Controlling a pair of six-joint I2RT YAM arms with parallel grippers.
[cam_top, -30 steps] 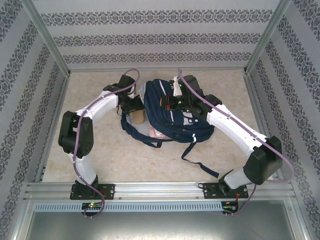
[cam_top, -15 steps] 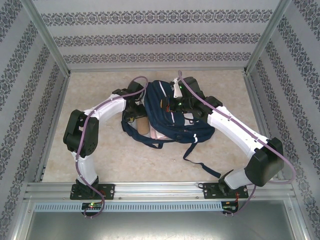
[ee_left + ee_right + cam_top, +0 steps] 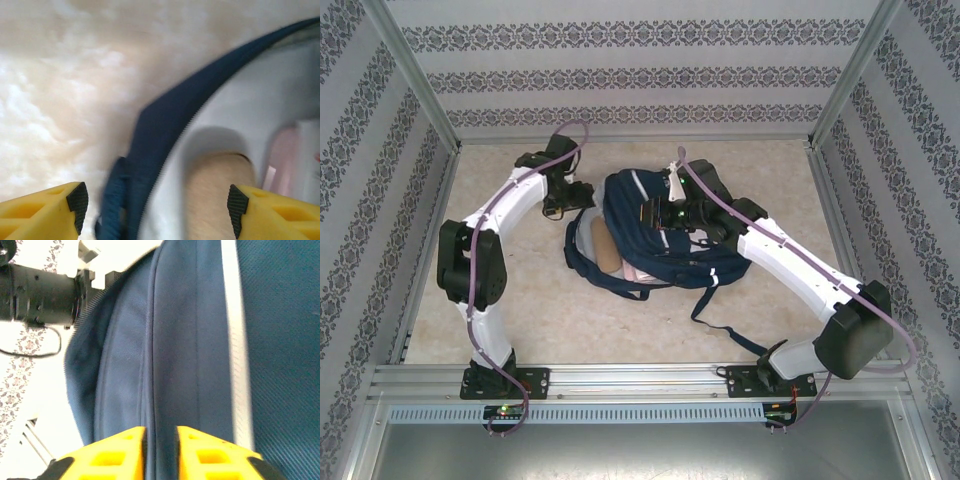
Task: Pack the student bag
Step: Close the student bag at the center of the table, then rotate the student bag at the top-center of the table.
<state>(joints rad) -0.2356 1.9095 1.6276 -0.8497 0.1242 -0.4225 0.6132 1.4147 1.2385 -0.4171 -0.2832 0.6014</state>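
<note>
The student bag [image 3: 670, 250] lies slumped mid-table, its mouth gaping toward the left gripper [image 3: 157, 210]. That gripper's fingers stand wide apart just over the zip edge [image 3: 165, 130], holding nothing. The right gripper [image 3: 160, 445] sits against the bag's top, probably to steady it, fingers nearly together astride a fabric ridge; whether they pinch it I cannot tell. Beneath the left fingers, inside, lies a tan roll [image 3: 215, 190] beside something pink [image 3: 282, 160]

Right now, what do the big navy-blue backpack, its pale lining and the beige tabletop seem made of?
Navy-blue fabric backpack: woven synthetic cloth, probably nylon or polyester, matte; fine weave and stitched seams show. Pale lining: thin, smooth cloth, likely synthetic; too blurred for more. Beige tabletop: hard, marble-patterned, perhaps laminate; mottled veining, no visible texture.
</note>
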